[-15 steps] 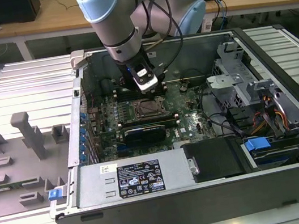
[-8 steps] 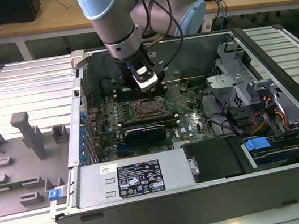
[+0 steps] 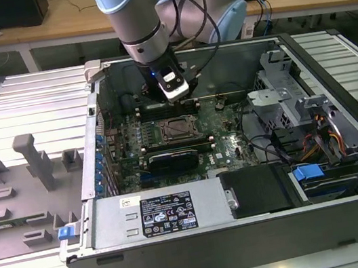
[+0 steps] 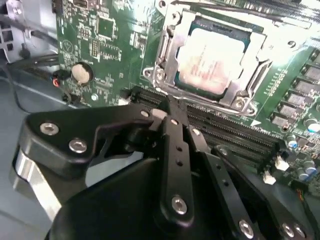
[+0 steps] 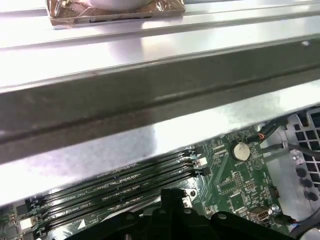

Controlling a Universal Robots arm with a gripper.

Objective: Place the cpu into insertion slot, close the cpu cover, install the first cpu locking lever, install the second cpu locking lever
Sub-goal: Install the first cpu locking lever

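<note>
Slatted metal surface [image 3: 22, 98] carries an open computer case [image 3: 251, 239], which fills the centre and right of the exterior view. The arm [image 3: 139, 17] comes down from the top centre of that frame into the case, above the green motherboard [image 3: 232, 145]. In the second wrist view the end effector [image 4: 170, 107] is clenched, fingertips together with nothing between them, poised over the long black memory slots [image 4: 225, 130] just beside the socket. The cpu cover [image 4: 167, 55] lies down around the chip. The insertion slot [image 3: 179, 128] sits mid-board; the cpu [image 4: 210, 55] is seated in it, pale face up.
</note>
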